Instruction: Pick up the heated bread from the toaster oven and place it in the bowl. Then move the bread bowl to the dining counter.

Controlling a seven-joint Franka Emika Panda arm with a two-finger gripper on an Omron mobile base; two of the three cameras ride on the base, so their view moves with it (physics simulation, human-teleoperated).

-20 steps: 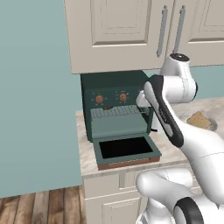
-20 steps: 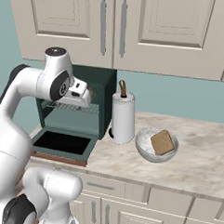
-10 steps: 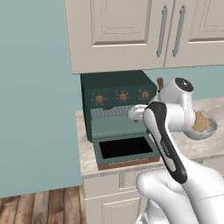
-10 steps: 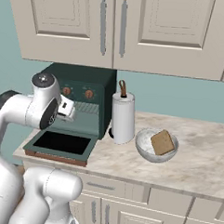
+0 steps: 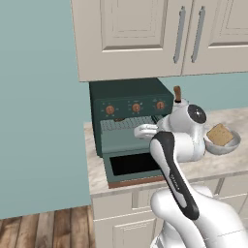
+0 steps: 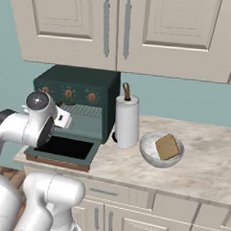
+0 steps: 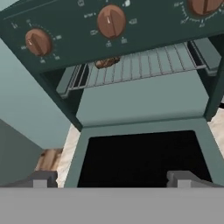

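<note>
The dark green toaster oven [image 5: 130, 104] [image 6: 76, 86] [image 7: 131, 26] stands on the counter with its door [image 5: 136, 167] [image 6: 63, 149] [image 7: 144, 153] dropped flat. The wire rack [image 7: 140, 64] has a small brown lump [image 7: 106, 62] near its back. A tan square slice of bread [image 5: 219, 134] [image 6: 167, 146] lies in the pale grey bowl [image 5: 224, 147] [image 6: 153, 155] to the oven's right. My gripper [image 5: 139, 131] [image 6: 68, 119] [image 7: 111, 179] hovers over the open door, facing the rack, open with nothing between its fingers. The dining counter is out of view.
A white paper towel roll on a holder with a brown handle stands between oven and bowl. Cream wall cabinets [image 6: 122, 26] hang low over the oven. The marbled counter [image 6: 206, 165] runs on to the right of the bowl. A teal wall [image 5: 38, 121] closes the left.
The arm has folded down: my open gripper dropped from beside the knobs to rack height and drew back a little over the door. Bread and bowl stayed put.
</note>
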